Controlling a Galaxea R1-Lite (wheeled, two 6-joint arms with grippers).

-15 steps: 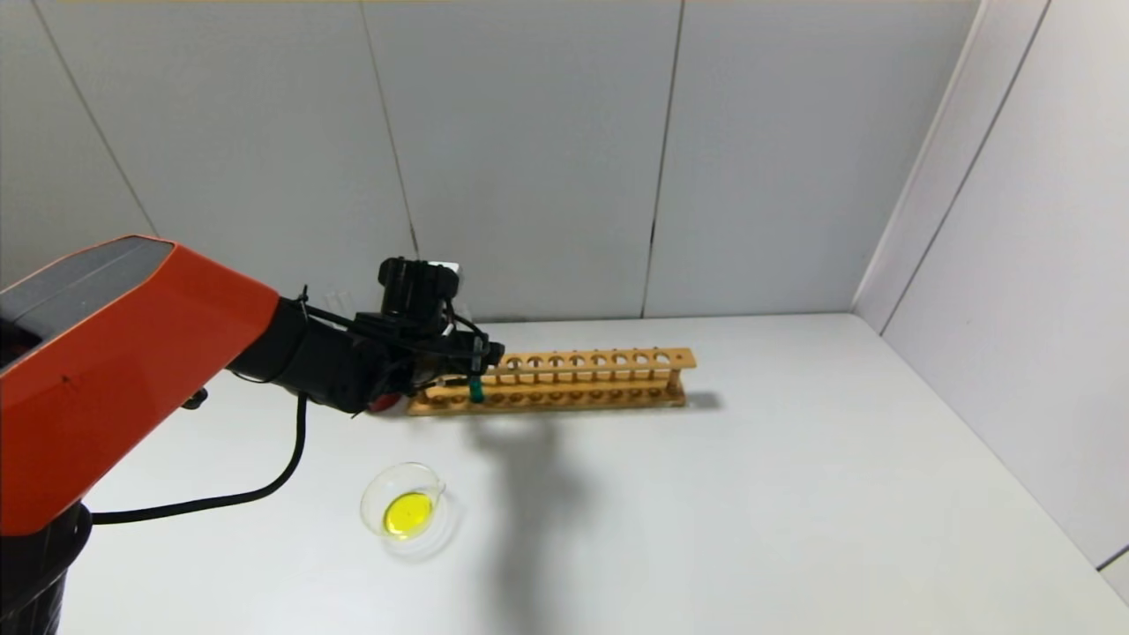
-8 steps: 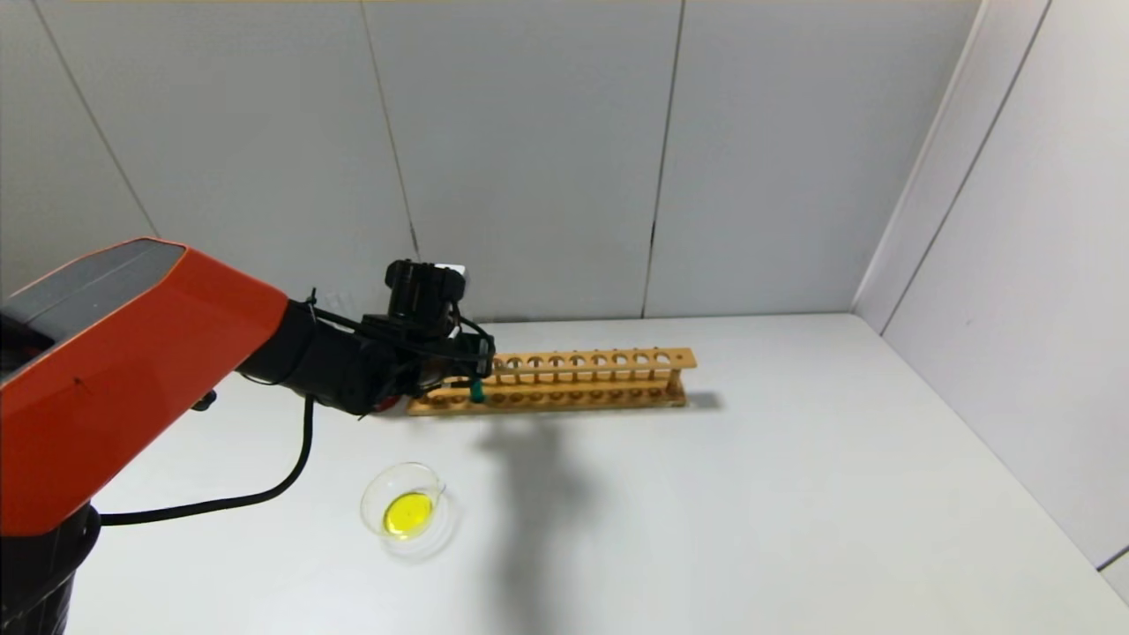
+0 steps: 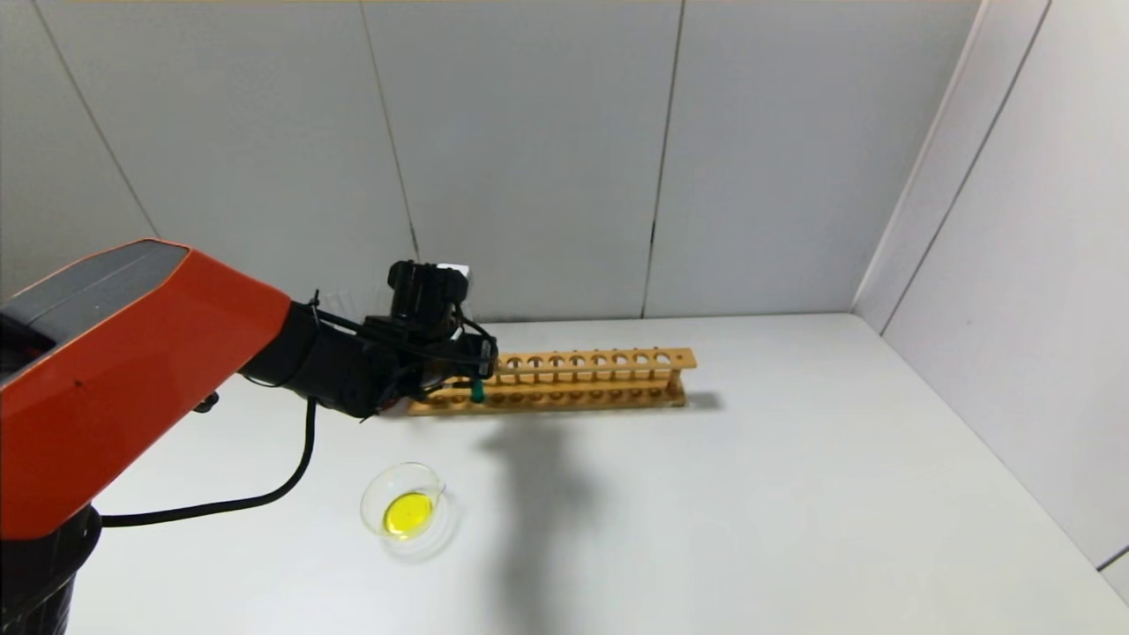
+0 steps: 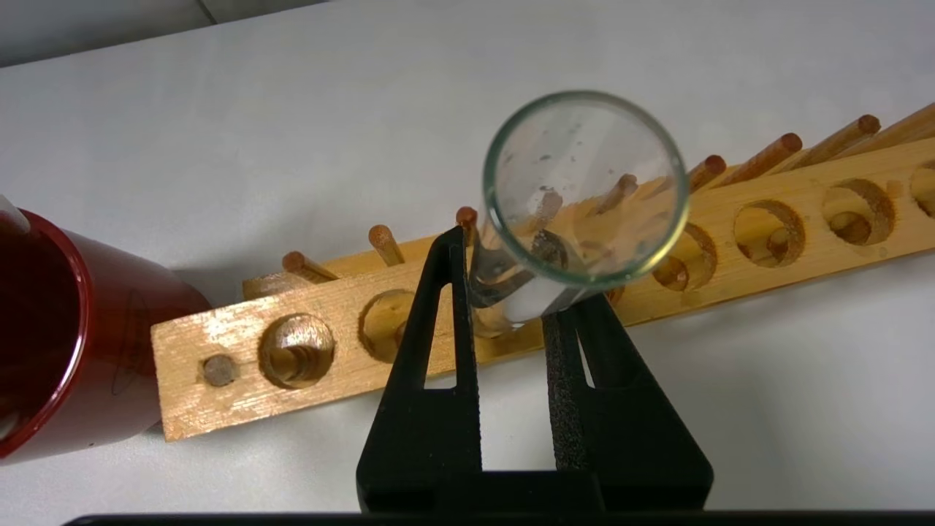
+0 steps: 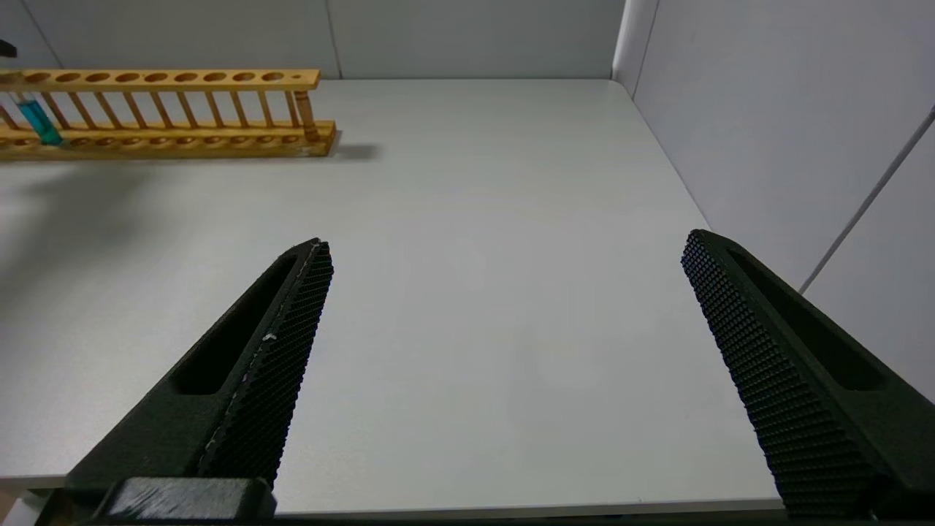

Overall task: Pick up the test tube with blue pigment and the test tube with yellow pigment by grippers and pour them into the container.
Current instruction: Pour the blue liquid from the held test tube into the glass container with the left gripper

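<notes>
The test tube with blue pigment (image 3: 476, 392) stands in the wooden rack (image 3: 591, 375) near its left end, teal liquid at its base; it also shows in the right wrist view (image 5: 33, 120). My left gripper (image 3: 481, 357) is shut on its upper part. In the left wrist view the tube's open mouth (image 4: 584, 183) sits between the black fingers of the left gripper (image 4: 508, 292). The container (image 3: 379, 494) stands in front of the rack and holds yellow liquid. The test tube with yellow pigment is out of view. My right gripper (image 5: 508, 245) is open and empty over the near right table.
A dark red cup (image 4: 66, 329) stands against the rack's left end (image 4: 219, 351). The rack's other holes (image 5: 168, 77) are empty. Grey walls close the table at the back and on the right.
My left wrist has shifted slightly to the right at the rack. The blue tube's base has barely moved. The container has not moved.
</notes>
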